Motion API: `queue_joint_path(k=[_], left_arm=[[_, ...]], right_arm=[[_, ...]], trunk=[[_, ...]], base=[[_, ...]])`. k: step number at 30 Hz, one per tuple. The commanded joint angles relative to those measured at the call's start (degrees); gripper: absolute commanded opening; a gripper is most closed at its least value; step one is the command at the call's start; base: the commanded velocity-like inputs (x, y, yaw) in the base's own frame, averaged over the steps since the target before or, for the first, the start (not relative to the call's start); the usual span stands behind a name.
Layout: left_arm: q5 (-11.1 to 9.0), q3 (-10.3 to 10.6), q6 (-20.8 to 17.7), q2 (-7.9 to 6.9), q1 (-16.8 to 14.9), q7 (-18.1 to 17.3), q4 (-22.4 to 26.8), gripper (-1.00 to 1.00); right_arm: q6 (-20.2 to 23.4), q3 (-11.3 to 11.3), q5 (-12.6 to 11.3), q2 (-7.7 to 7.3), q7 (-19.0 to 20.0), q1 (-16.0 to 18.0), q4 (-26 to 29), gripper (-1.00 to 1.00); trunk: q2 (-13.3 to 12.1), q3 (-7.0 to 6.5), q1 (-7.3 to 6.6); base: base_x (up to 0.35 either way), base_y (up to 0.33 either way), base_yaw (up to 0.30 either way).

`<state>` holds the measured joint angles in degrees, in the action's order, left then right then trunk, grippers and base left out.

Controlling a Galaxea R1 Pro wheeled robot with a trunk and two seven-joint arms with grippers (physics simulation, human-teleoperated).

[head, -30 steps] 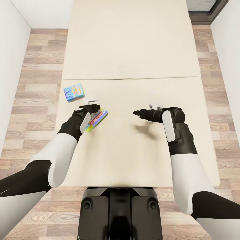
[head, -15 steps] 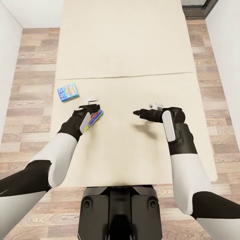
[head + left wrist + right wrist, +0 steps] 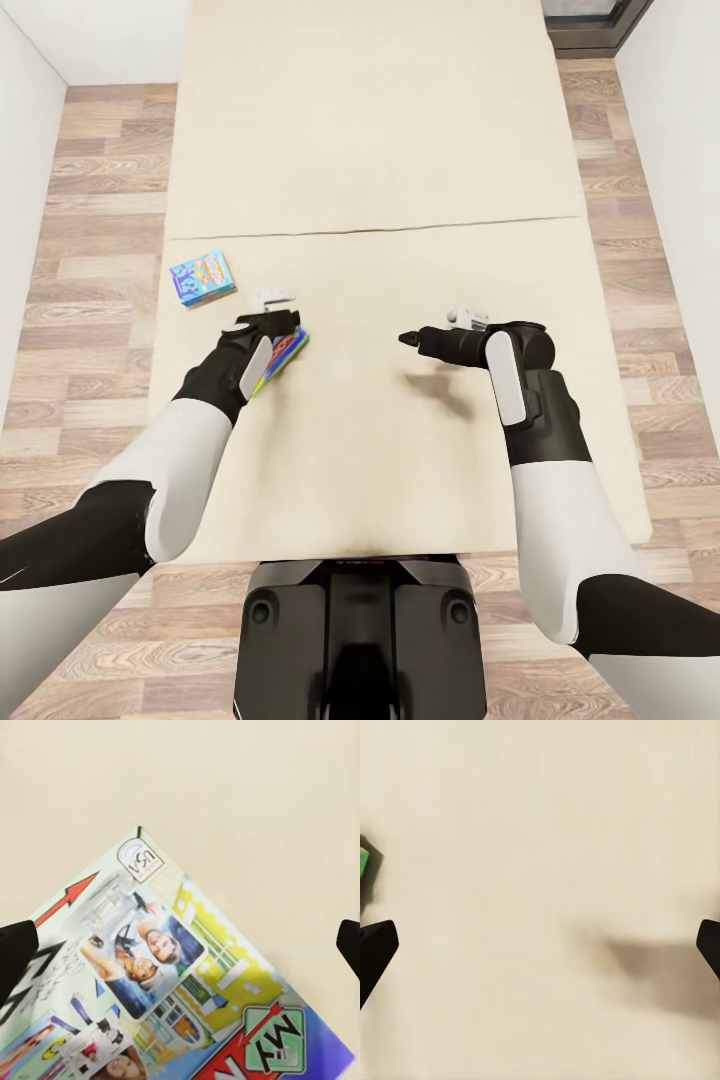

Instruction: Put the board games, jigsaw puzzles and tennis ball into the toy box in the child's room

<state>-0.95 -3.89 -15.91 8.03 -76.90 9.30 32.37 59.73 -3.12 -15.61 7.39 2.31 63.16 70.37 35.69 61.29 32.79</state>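
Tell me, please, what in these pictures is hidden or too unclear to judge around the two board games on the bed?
- Colourful board game, head view: mostly hidden under the left gripper.
- Same game, left wrist view: cut off by the picture's edge, title incomplete.
- Light blue board game, head view: print too small to read.
- Green object, right wrist view: cut off, unidentifiable.
- Whether the left jaws touch the game: unclear.

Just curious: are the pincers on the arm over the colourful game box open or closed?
Open. In the left wrist view, the left gripper shows its dark fingertips far apart, the board game lying between them.
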Motion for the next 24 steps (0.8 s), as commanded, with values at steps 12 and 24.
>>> queue_joint_path(k=[12, 24], left_arm=[[0.0, -0.2, -0.1, 0.2, 0.0, 0.2, 0.2, 1.0], [0.0, -0.1, 0.1, -0.01, 0.0, 1.2, 0.3, 1.0]], right_arm=[[0.3, -0.1, 0.1, 0.08, 0.2, 0.0, 0.0, 1.0], [0.3, -0.1, 0.1, 0.08, 0.2, 0.0, 0.0, 1.0]], trunk=[[0.1, 0.27, 0.02], [0.1, 0.33, 0.02]], base=[[0.0, 0.0, -0.008], [0.0, 0.0, -0.003]])
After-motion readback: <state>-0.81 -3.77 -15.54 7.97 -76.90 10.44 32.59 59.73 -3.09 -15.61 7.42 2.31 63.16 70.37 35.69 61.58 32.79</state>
